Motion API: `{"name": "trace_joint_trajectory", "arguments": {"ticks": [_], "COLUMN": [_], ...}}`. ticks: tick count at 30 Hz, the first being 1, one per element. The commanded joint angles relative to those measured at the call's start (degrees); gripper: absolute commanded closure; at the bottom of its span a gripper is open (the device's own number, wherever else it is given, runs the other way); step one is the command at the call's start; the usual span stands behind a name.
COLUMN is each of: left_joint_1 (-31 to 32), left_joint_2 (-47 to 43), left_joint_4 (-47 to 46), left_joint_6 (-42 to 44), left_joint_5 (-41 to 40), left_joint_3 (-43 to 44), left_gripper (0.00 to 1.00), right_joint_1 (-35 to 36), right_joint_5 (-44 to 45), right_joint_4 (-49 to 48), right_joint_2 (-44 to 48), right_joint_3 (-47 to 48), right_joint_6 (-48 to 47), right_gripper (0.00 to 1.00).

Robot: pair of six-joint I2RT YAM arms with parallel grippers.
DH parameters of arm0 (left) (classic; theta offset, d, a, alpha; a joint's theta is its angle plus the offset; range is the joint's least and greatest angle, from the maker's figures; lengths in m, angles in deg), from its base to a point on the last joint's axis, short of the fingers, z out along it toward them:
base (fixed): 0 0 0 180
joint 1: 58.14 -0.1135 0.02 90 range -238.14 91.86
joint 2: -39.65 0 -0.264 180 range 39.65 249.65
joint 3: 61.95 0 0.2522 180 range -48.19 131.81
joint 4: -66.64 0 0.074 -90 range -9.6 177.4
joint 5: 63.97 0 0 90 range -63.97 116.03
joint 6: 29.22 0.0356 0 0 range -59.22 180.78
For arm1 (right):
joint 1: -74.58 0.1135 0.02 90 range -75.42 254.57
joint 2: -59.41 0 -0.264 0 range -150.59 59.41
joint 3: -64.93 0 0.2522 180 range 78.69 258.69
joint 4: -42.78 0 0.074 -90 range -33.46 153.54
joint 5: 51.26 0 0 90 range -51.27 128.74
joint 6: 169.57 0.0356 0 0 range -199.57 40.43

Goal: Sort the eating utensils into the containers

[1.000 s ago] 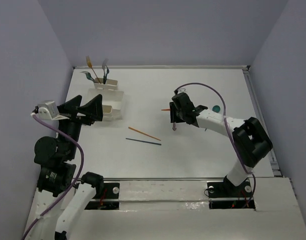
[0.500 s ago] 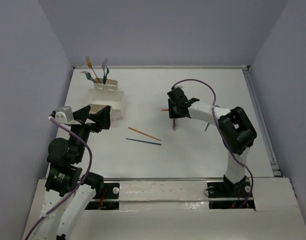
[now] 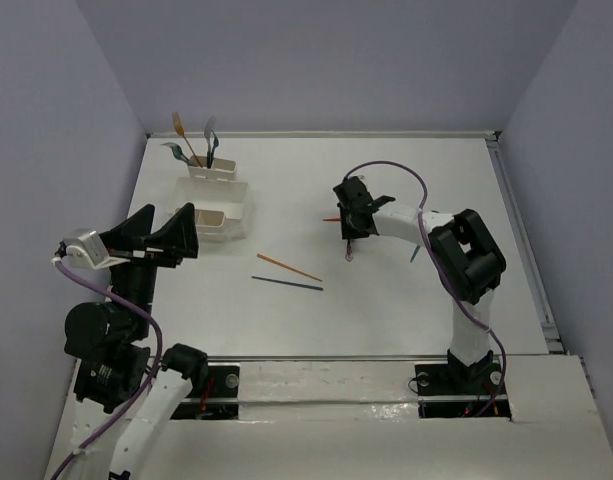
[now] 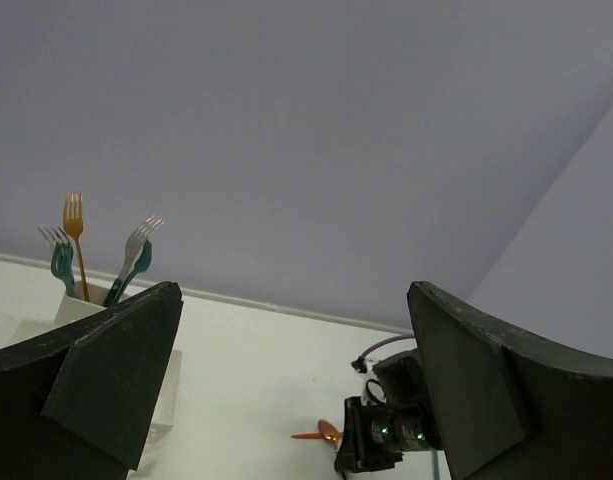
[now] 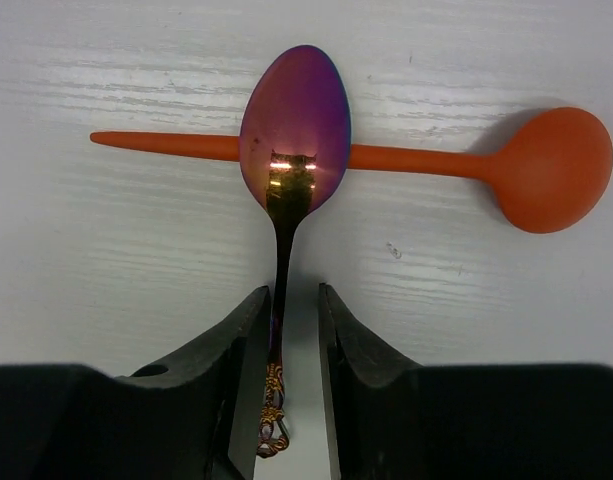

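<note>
Across the orange plastic spoon [image 5: 551,170], a likely stiff, slick iridescent metal spoon [image 5: 292,150] is straddled mid-handle by the unclosed jaws of the right gripper [image 5: 291,296].

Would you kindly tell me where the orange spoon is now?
In the right wrist view, the orange spoon lies crosswise beneath the bowl of the iridescent spoon, just beyond the right claw.

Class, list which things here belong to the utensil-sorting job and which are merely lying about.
Job: forks, narrow bin, wide bin, orange stick, blue stick, orange spoon, iridescent spoon.
Merely about: purple cable, table.
</note>
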Motion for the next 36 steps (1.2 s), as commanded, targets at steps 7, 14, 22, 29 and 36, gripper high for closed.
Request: {"name": "trace_joint_trajectory", "arguments": {"ticks": [7,14,22,29,36], "left_joint_1": [0.32,-0.91,-2.23,-2.76,-3.38], "left_joint_2": [2.68,2.50,2.33,2.68,1.98], "left_joint_4": [-6.49,-8.51,-9.22,-9.48,-9.75], "left_joint_6": [-1.14,-0.97,-1.23,-1.67,-2.02], "left_joint_5": [0.71,0.62,1.76,1.94,1.67], "left_joint_3": [1.85,-1.93,-3.16,-3.07,-3.42], "left_gripper": [0.01,0.01,0.01,0.01,0.01], "right_joint_1": [-0.65,-0.65,-0.65,0.58,6.10], "right_joint_5": [-0.74,-0.83,-2.58,-11.27,-21.74], "right_joint_4": [-1.09,-2.67,-8.81,-18.75,-31.91], "right_joint_2": [-2.77,0.22,9.09,19.02,16.59], "right_joint_3": [2.29,1.14,-3.15,-5.80,0.68], "right_joint_6": [-0.09,-0.18,-2.37,-3.96,-2.82], "right_gripper": [0.82,1.00,1.00,1.00,1.00]}}
